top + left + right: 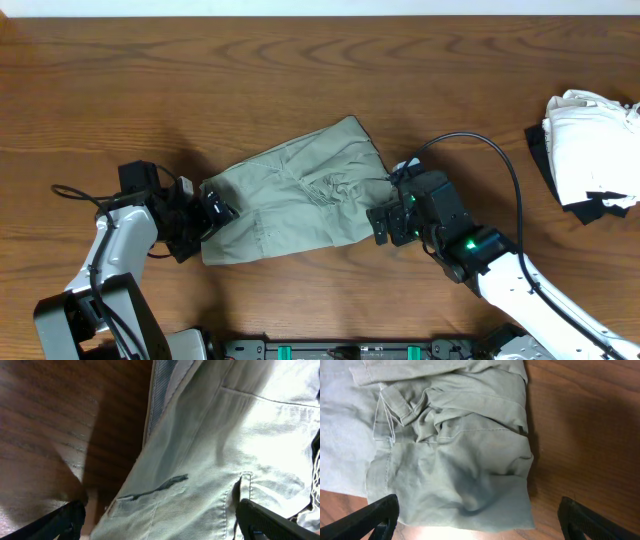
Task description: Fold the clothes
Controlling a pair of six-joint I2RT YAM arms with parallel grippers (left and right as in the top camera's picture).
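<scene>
Overhead, the clothes point(295, 195) lie on the table point(300, 70) as one rumpled slab. Its long axis runs from lower left to upper right, with the left gripper point(208, 213) touching the lower-left short end and the right gripper point(388, 208) at the right-hand edge, so each arm is about equally near its own end. From the left wrist, its fingers point(55, 522) stand wide apart with cloth spread between them and nothing pinched. From the right wrist the jaws are likewise spread, straddling a wrinkled corner, the cloth running on ahead and to the left.
</scene>
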